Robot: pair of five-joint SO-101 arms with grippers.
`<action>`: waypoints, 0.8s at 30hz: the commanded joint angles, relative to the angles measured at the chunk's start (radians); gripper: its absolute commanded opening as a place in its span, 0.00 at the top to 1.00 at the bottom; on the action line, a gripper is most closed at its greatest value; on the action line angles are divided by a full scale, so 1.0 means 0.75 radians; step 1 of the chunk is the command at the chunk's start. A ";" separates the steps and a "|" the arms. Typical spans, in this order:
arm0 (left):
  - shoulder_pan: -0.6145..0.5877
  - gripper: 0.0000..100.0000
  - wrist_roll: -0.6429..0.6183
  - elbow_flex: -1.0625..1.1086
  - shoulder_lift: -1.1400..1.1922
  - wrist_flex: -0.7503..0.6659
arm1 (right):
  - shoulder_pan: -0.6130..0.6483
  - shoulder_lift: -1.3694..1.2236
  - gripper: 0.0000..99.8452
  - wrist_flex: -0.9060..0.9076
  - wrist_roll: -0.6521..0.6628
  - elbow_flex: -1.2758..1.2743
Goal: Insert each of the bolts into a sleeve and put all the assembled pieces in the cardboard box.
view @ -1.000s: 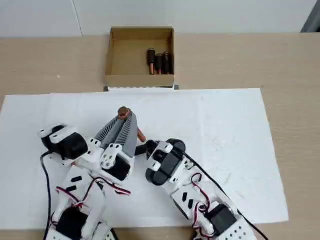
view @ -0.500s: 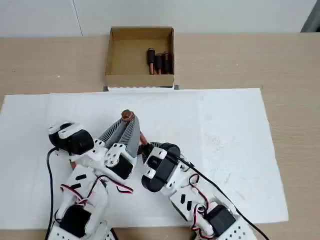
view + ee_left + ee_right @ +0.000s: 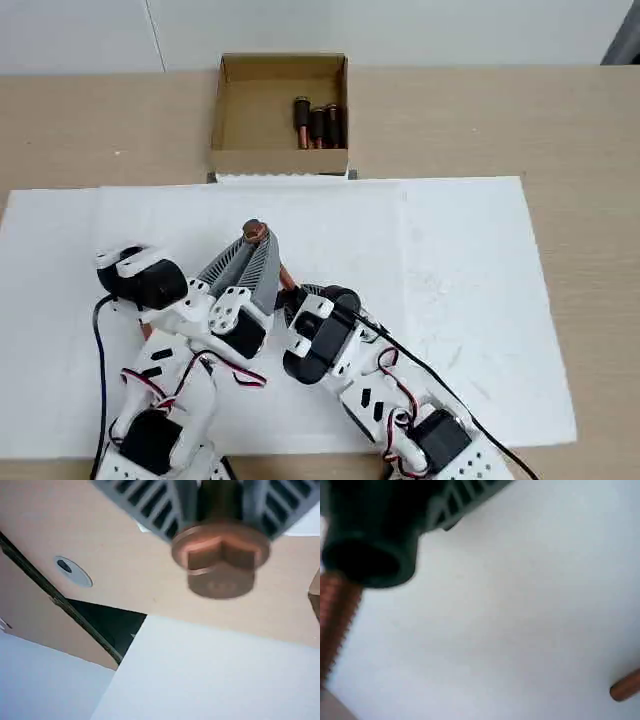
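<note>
A copper bolt is clamped just below its hex head by my left gripper, which is shut on it above the white paper. Its threaded shaft slants down toward my right gripper, which is shut on a black sleeve. In the right wrist view the shaft's threads lie just beside the sleeve's open mouth; whether the tip is inside cannot be told. The cardboard box stands at the far edge of the paper with three assembled pieces in its right part.
A large white paper sheet covers the table in front of the box. A copper end of another piece lies on the paper in the right wrist view. Both arms crowd the near side of the sheet.
Over the last second the left gripper with the bolt shifted slightly right and nearer, and the right gripper moved left, closing the gap between sleeve and shaft. Nothing has visibly moved in the last half second.
</note>
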State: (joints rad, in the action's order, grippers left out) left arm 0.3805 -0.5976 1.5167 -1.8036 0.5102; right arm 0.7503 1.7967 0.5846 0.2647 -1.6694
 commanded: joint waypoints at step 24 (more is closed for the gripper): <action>0.037 1.00 -0.014 0.103 -0.016 -0.025 | -0.042 0.021 1.00 -0.101 0.008 -0.004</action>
State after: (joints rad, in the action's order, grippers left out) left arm 0.3913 -0.6053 1.5873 -1.8128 0.4933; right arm 0.7273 1.7937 0.5462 0.2677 -1.6694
